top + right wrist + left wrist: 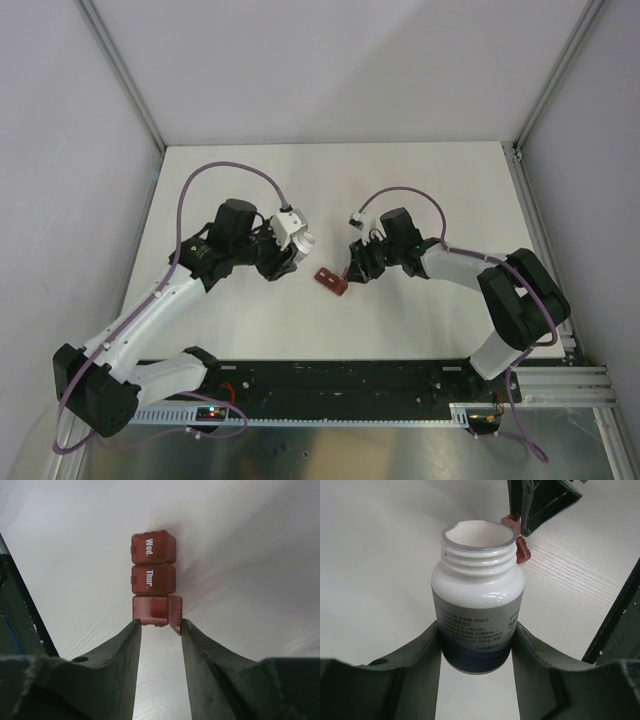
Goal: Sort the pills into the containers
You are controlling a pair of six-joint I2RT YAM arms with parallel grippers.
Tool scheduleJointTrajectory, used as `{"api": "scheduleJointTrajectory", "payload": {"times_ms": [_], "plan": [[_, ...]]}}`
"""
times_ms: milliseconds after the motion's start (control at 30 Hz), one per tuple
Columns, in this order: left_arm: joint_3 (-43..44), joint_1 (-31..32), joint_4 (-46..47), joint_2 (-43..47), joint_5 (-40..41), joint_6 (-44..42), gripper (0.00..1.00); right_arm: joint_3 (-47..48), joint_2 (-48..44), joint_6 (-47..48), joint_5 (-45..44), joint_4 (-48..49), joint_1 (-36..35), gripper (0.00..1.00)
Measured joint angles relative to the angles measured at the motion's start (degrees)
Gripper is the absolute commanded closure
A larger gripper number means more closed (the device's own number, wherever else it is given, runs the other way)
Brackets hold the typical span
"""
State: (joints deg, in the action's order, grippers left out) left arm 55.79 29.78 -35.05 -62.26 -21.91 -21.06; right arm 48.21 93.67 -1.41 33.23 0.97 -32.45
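Observation:
The dark red pill box (153,577), a strip of three square compartments, lies on the white table (330,281). Its "Wed." and "Thur." lids are closed. The nearest compartment (150,609) is open and looks empty, with its lid (175,613) standing up. My right gripper (161,623) is open at that end, its right fingertip touching the lid; it also shows in the top view (350,269). My left gripper (476,630) is shut on a white uncapped bottle (477,590), held tilted with its mouth toward the box (522,550). No pills are visible.
White walls with metal frame posts (120,75) surround the table. A black base rail (340,378) runs along the near edge. My right gripper's fingers (540,502) show just beyond the bottle in the left wrist view.

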Motion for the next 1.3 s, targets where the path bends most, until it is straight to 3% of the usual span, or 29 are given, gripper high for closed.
{"api": "scheduleJointTrajectory", "payload": {"times_ms": [367, 867, 1033, 1300], "plan": [[-1.8, 5.1, 0.2, -3.5, 2.4, -2.4, 1.00, 0.0, -2.5, 0.2, -0.9, -0.9, 2.5, 0.47], [-4.3, 7.6, 1.3, -5.1, 3.4, -3.0, 1.00, 1.5, 0.9, 2.6, -0.2, -3.3, 2.2, 0.48], [-4.5, 7.6, 1.5, -5.1, 3.7, -3.0, 1.00, 3.9, 3.6, 2.6, 0.4, -3.4, 1.4, 0.52], [-5.4, 7.6, 1.5, -5.1, 3.8, -3.0, 1.00, 6.3, 6.2, 2.7, 1.7, -3.3, 0.5, 0.72]]}}
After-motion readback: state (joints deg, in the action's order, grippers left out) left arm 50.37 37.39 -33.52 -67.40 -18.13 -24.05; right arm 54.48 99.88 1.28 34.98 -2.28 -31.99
